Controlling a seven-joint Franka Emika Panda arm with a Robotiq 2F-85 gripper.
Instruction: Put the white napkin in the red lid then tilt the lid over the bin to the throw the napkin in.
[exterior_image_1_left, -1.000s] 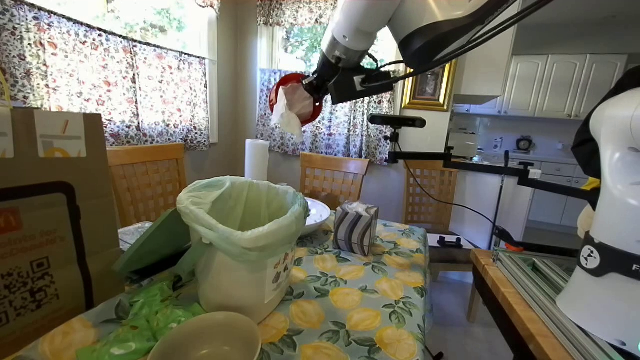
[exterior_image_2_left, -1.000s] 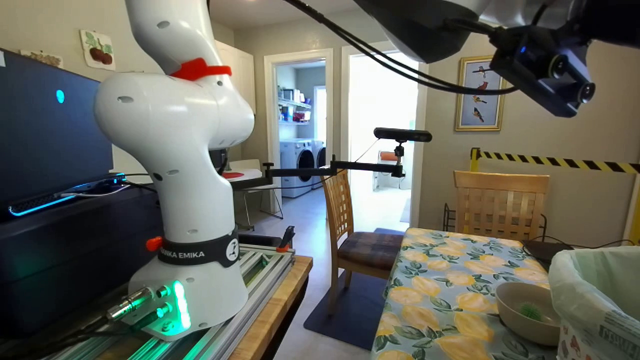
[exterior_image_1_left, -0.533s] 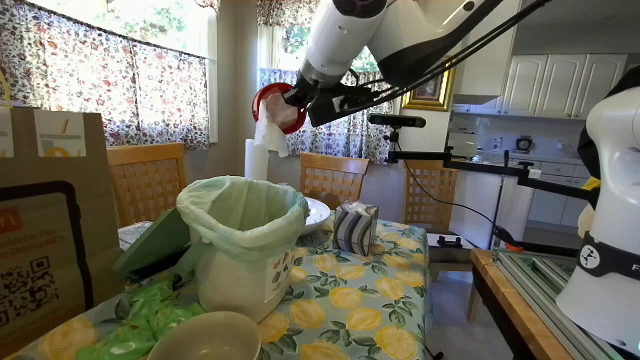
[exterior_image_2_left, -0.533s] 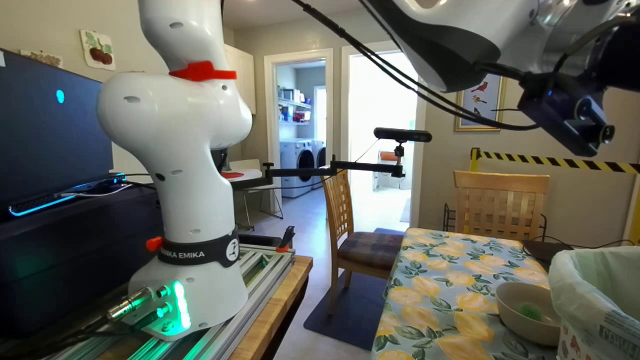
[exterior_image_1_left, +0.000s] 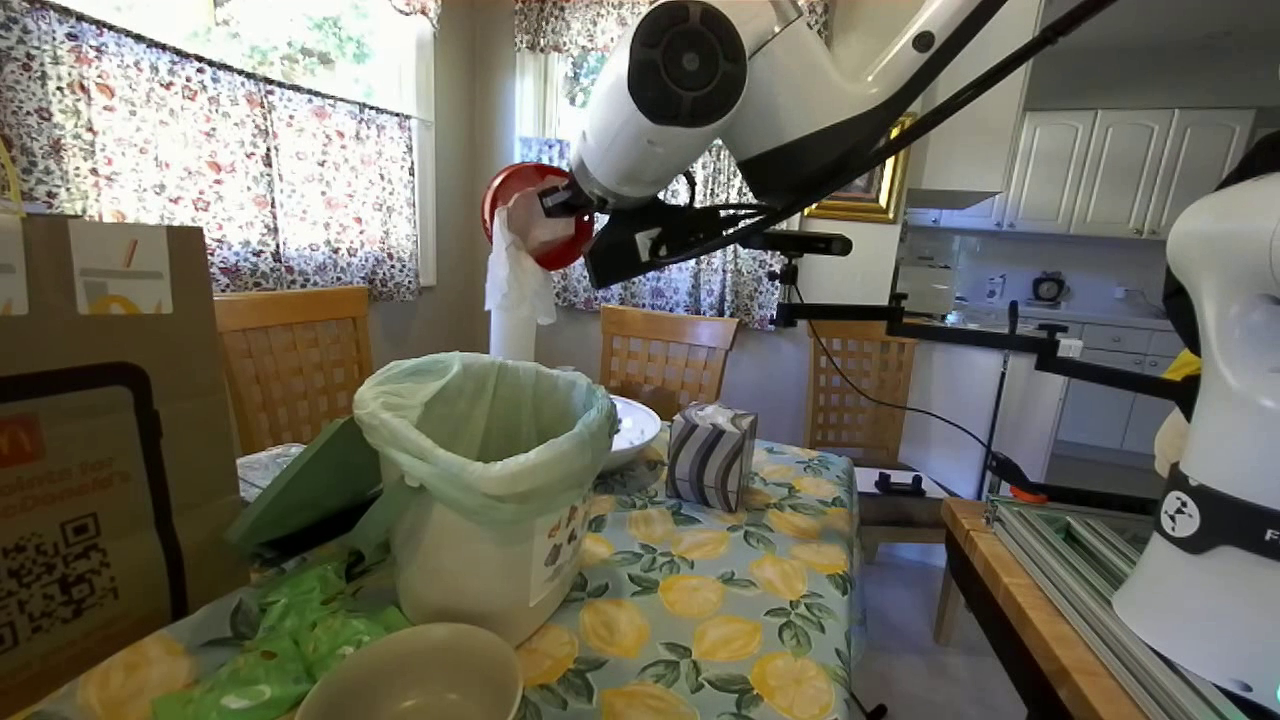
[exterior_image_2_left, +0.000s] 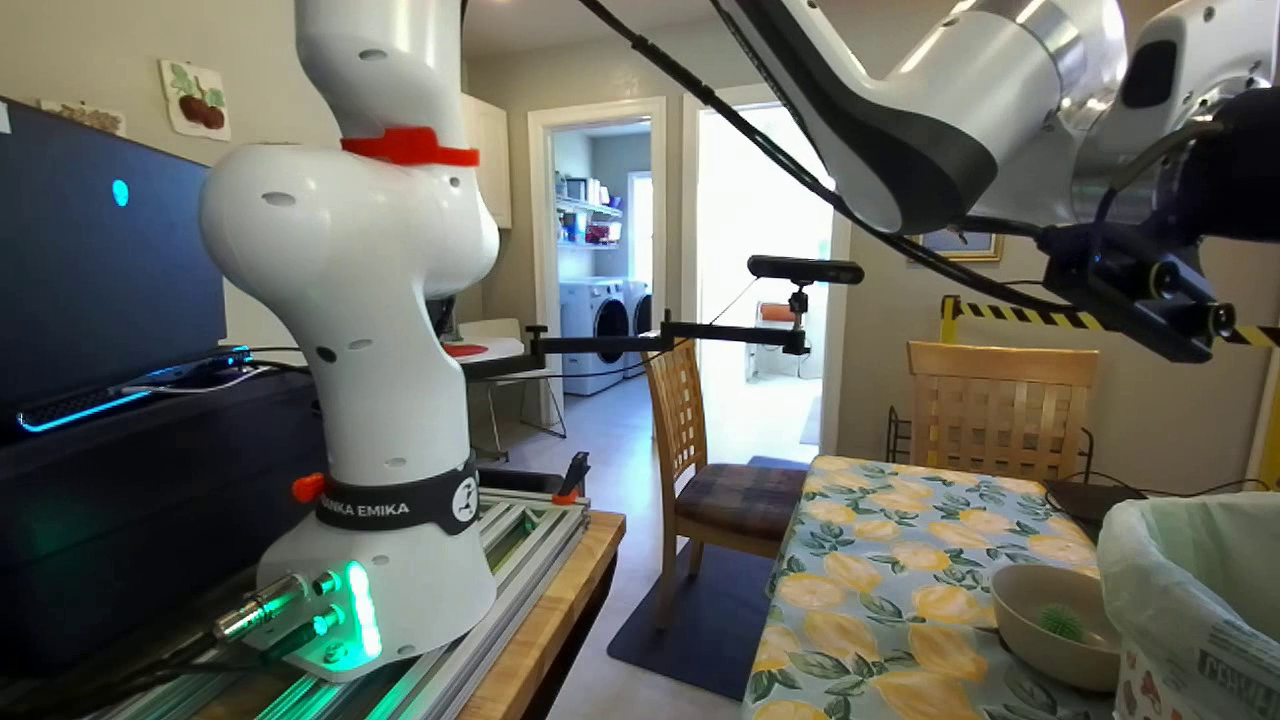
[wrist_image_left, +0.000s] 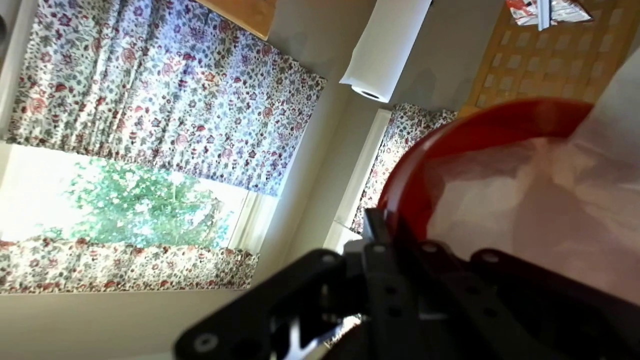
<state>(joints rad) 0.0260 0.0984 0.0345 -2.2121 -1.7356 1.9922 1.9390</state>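
My gripper (exterior_image_1_left: 553, 203) is shut on the rim of the red lid (exterior_image_1_left: 520, 177), high in the air in an exterior view. The lid stands steeply tilted, its hollow face showing. Inside it lies part of the white napkin (exterior_image_1_left: 518, 272), whose loose end droops over the lower rim. Close up in the wrist view, the fingers pinch the lid (wrist_image_left: 406, 170) and the napkin (wrist_image_left: 560, 210) fills its hollow. The cream bin (exterior_image_1_left: 480, 565), lined with a green bag, stands lower on the table; whether the lid is straight above it I cannot tell.
A beige bowl (exterior_image_1_left: 425, 670) and green bags (exterior_image_1_left: 300, 640) lie near the bin. Behind it are a paper-towel roll (exterior_image_1_left: 513, 335), a white plate (exterior_image_1_left: 635, 430) and a striped tissue box (exterior_image_1_left: 712, 460). A paper bag (exterior_image_1_left: 110, 450) and a camera on a bracket (exterior_image_1_left: 795, 242) flank the table.
In an exterior view the arm has carried lid and napkin leftward and slightly lower. The wrist has turned, and the napkin's loose end hangs lower, now in front of the paper-towel roll.
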